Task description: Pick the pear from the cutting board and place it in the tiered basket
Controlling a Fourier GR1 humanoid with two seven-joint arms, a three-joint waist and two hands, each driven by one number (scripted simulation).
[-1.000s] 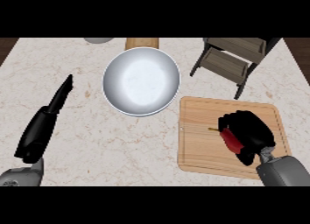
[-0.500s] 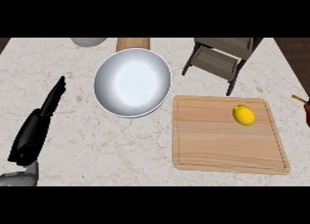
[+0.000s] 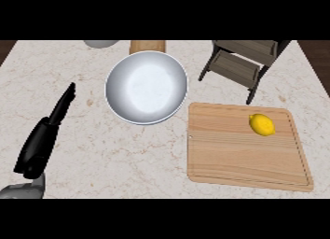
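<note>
Marble counter runs under the whole view, and only one of your hands is in view here: the left hand (image 3: pixel 38 147) lies at the far left, fingers straight and together, holding nothing. To its right and further out sits a pan (image 3: pixel 146 87), nothing in it. Further right again is the cutting board (image 3: pixel 244 158), well apart from that hand. The only fruit on it is a lemon (image 3: pixel 262 124) near the far right corner, its long axis slanting from far-left to near-right. You will find no pear on the board or anywhere else. Beyond the board stands the tiered basket (image 3: pixel 240 70), its visible shelves bare. Your right hand is out of view, though that side lies nearer both board and basket.
</note>
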